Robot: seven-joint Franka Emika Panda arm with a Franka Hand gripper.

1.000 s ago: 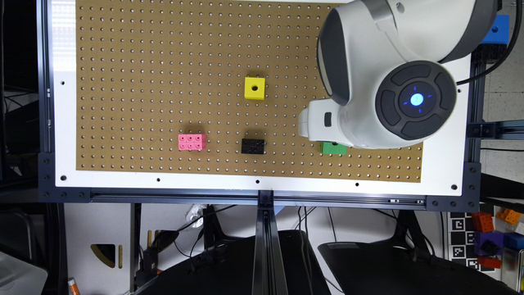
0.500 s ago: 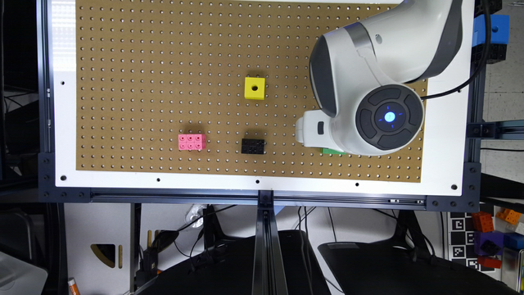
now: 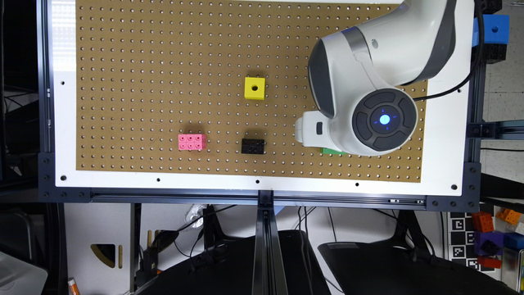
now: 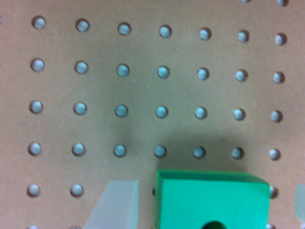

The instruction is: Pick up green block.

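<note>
Your arm [image 3: 368, 82] sits low over the pegboard [image 3: 163, 61] toward the exterior view's right, and its white body covers nearly all of the green block [image 3: 332, 151]; from that camera you get just a thin green strip poking out under the wrist, near the board's front edge. In the wrist view the green block [image 4: 212, 200] rests flat on the pegboard [image 4: 143, 71], its round dark hole partly in frame at the picture's edge. The gripper [image 4: 209, 205] is spread wide: one pale finger [image 4: 116, 205] stands just beside one side of the block with a narrow gap between them, and a sliver of the other finger [image 4: 300, 202] shows off the opposite side, so the block lies between the two and neither touches it. Elsewhere on the board you have a yellow cube [image 3: 254, 88], a black brick [image 3: 252, 146] and a pink brick [image 3: 191, 141], all well apart from the gripper.
</note>
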